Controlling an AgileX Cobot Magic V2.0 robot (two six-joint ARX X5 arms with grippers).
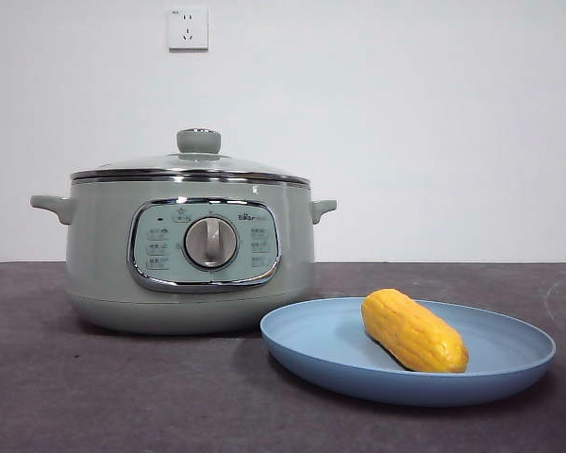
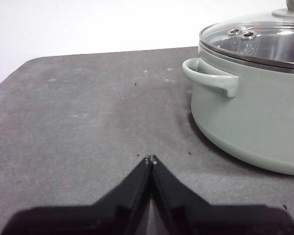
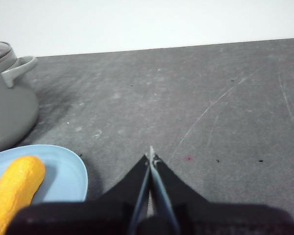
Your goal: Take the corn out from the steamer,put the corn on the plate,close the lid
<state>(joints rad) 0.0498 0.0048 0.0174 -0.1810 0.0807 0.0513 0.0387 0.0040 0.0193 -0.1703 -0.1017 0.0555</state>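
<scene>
The yellow-orange corn point(image 1: 414, 330) lies on the light-blue plate point(image 1: 509, 370) at the front right of the table. The sage-green steamer point(image 1: 104, 255) stands to the left of the plate with the glass lid point(image 1: 199, 162) seated on its rim. My left gripper point(image 2: 151, 159) is shut and empty over bare table beside the steamer point(image 2: 250, 117), whose lid point(image 2: 264, 39) shows closed. My right gripper point(image 3: 150, 157) is shut and empty beside the plate point(image 3: 68, 171), with the corn point(image 3: 17, 188) to one side. Neither arm shows in the front view.
The dark grey table mat point(image 1: 94, 396) carries the steamer and the plate. A white wall with a power socket point(image 1: 188, 28) stands behind. The mat's rounded corner point(image 2: 24, 66) shows in the left wrist view.
</scene>
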